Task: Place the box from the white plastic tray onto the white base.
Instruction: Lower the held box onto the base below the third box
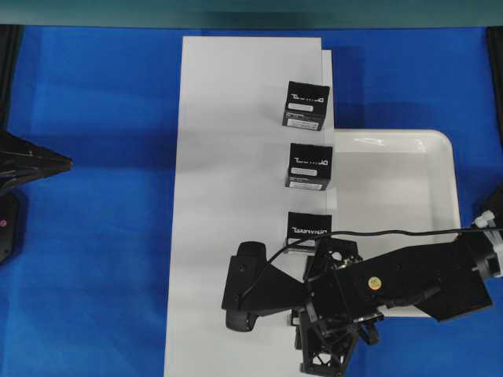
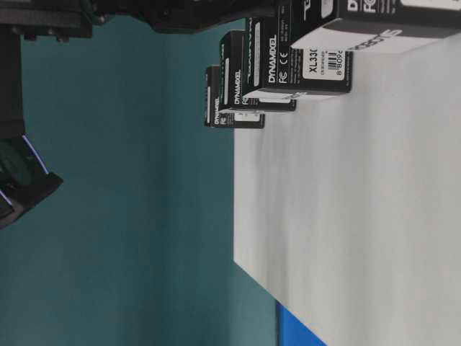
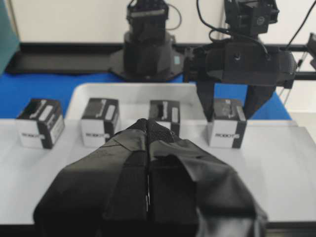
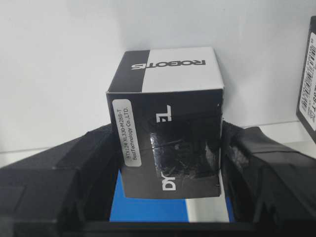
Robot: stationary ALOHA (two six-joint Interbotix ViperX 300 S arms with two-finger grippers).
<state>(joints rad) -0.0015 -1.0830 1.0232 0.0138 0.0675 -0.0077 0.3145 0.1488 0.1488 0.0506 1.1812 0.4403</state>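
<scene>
Overhead, the right gripper [image 1: 334,271] hides the box [image 1: 314,271], and the picture's edge crops the arm.
</scene>
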